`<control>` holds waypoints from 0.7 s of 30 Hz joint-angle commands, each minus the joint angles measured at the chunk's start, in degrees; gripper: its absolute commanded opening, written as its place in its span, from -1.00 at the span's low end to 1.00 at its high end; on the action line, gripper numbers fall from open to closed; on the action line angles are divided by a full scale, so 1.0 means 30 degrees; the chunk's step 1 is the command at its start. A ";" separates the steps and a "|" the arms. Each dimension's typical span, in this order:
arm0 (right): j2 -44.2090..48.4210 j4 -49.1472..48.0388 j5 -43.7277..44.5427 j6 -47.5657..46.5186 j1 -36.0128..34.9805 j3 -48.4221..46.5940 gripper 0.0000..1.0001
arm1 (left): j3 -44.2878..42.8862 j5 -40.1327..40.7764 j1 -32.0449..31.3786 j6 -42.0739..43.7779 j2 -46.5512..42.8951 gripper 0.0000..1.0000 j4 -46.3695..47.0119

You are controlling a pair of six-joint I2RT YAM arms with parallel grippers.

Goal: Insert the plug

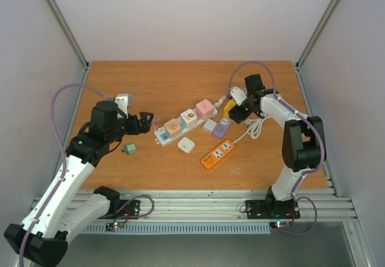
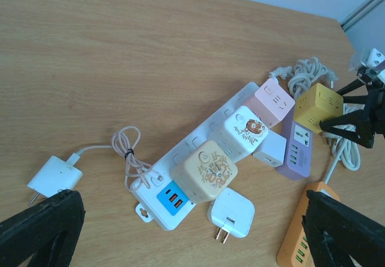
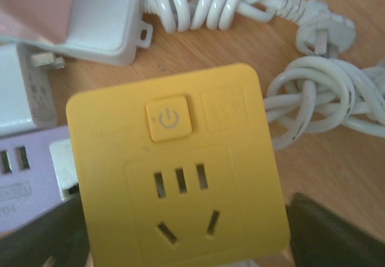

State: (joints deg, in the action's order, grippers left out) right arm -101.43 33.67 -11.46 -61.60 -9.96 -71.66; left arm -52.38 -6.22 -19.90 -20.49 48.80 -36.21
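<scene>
A yellow cube plug [image 3: 180, 165] with a power button and a socket face sits over the end of the purple power strip [image 3: 24, 171]; its pins are hidden beneath it. My right gripper [image 3: 186, 231] straddles the cube, one dark finger [image 3: 42, 237] at its left edge and the other [image 3: 337, 231] just off its right edge, the jaws open. From above, that gripper [image 1: 237, 110] is at the yellow cube [image 1: 229, 106] beside the purple strip [image 1: 221, 127]. My left gripper [image 1: 144, 122] hovers wide open and holds nothing, near the white strip's [image 2: 162, 201] blue end.
The white strip carries beige [image 2: 204, 171], white [image 2: 245, 131] and pink [image 2: 274, 101] cubes. A loose white charger [image 2: 231, 213], an orange strip [image 1: 218, 154], a green plug [image 1: 129, 149], a white charger with cable [image 2: 54, 177] and coiled white cords [image 3: 325, 98] lie around.
</scene>
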 commanded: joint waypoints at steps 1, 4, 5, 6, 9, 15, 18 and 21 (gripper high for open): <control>0.1834 0.0652 -0.0021 0.1803 0.0023 -0.0317 0.95 | -0.0060 0.0061 0.0155 0.0249 -0.0005 0.99 0.0436; 0.3158 0.0795 -0.0284 0.2570 0.0036 -0.0813 0.97 | -0.0088 0.0031 0.0158 0.0268 -0.0006 0.99 0.0410; 0.3537 0.0862 -0.0380 0.2901 0.0023 -0.0951 0.97 | -0.0089 -0.0014 0.0159 0.0268 0.0002 0.99 0.0423; 0.3907 0.0874 -0.0388 0.3477 0.0036 -0.1081 0.97 | -0.0089 -0.0008 0.0185 0.0268 0.0006 0.99 0.0418; 0.5080 0.0624 -0.0054 0.5977 -0.0010 -0.1383 0.97 | -0.0117 0.0033 0.0213 0.0268 -0.0015 0.99 0.0409; 0.9262 -0.2662 -0.0612 1.0989 -0.2322 0.0349 0.97 | -0.0118 0.0375 0.0278 0.0268 -0.0217 0.99 0.0388; 1.0179 -0.4119 0.1202 1.3703 -0.3991 0.1832 0.97 | -0.0118 0.0559 0.0336 0.0282 -0.0376 0.99 0.0380; 0.9151 -0.2491 -0.1311 1.6211 -0.4123 0.1520 0.97 | -0.0062 0.0831 0.0357 0.0297 -0.0606 0.99 0.0407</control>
State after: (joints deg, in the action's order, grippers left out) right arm -70.39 26.09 -11.03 -27.03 -21.91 -67.88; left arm -52.38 -5.37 -19.18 -20.49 48.49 -36.25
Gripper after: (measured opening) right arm 0.985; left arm 0.995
